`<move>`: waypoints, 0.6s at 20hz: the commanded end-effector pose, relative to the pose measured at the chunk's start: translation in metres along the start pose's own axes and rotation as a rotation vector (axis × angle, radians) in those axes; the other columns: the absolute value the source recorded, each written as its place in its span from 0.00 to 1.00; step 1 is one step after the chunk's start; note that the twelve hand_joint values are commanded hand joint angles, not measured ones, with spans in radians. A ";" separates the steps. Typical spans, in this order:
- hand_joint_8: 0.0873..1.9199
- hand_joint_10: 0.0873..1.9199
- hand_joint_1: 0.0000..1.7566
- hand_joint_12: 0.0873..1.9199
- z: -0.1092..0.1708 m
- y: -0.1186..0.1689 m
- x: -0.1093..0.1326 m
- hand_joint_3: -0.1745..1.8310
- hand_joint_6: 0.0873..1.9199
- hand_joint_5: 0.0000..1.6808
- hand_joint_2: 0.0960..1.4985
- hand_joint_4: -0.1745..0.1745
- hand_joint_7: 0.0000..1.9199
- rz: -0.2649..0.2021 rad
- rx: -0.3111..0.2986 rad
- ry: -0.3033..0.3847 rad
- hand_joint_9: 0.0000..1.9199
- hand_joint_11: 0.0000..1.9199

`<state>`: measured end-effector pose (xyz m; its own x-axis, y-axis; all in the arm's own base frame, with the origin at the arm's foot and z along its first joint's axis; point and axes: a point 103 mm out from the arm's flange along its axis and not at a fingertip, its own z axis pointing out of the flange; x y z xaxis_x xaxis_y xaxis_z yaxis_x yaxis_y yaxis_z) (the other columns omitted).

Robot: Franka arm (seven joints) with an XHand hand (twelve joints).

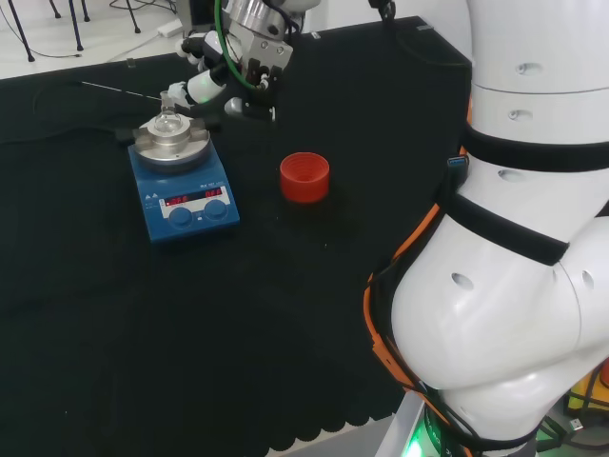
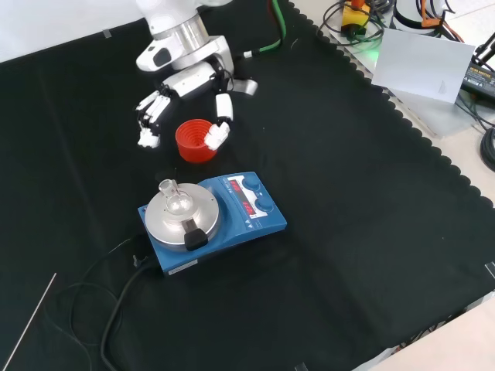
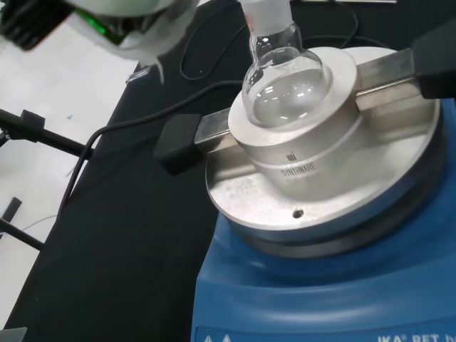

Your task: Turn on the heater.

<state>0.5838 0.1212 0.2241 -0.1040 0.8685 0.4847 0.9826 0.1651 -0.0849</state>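
The heater (image 1: pixel 186 205) is a blue hotplate with a round metal block on top and two knobs (image 1: pixel 198 214) on its front panel. Its display (image 1: pixel 195 197) glows with red digits. A small clear round flask (image 1: pixel 169 119) sits in the block. In the front view the heater (image 2: pixel 232 220) lies near the middle with the flask (image 2: pixel 176 199) on it. My hand (image 2: pixel 193 77) hovers above and beyond it, open and holding nothing, its fingers (image 2: pixel 147 116) relaxed and spread. In the head view the hand (image 1: pixel 238 81) hangs just right of the flask. In the wrist view the flask (image 3: pixel 285 78) and heater (image 3: pixel 320 285) are close.
A red ribbed ring (image 1: pixel 304 177) stands on the cloth right of the heater; in the front view the ring (image 2: pixel 193 139) sits under my hand. The heater's black cable (image 2: pixel 116 309) curls over the cloth beside a thin rod (image 2: pixel 31 325). The arm's white links (image 1: pixel 514 238) stand at right.
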 end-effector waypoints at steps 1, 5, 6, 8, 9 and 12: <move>0.30 0.30 0.47 0.70 -0.002 -0.009 0.008 0.43 0.02 0.23 0.33 0.51 0.14 0.028 -0.018 -0.024 0.24 0.03; 0.30 0.31 0.47 0.70 -0.005 -0.017 0.008 0.42 0.02 0.23 0.33 0.51 0.14 0.032 -0.026 -0.019 0.24 0.03; 0.30 0.31 0.47 0.71 -0.008 -0.022 0.008 0.42 0.01 0.23 0.33 0.51 0.14 0.035 -0.027 -0.028 0.25 0.04; 0.31 0.30 0.47 0.70 -0.013 -0.029 0.012 0.43 0.01 0.24 0.34 0.51 0.19 0.032 0.005 -0.074 0.30 0.06; 0.32 0.30 0.48 0.69 -0.015 -0.031 0.015 0.43 0.00 0.24 0.34 0.50 0.24 0.031 0.030 -0.104 0.34 0.09; 0.35 0.29 0.50 0.66 -0.025 -0.039 0.016 0.44 0.00 0.24 0.34 0.48 0.40 0.046 0.078 -0.141 0.50 0.24</move>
<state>0.5622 0.1227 0.2389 -0.0947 0.8928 0.4403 0.9844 0.1499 -0.0923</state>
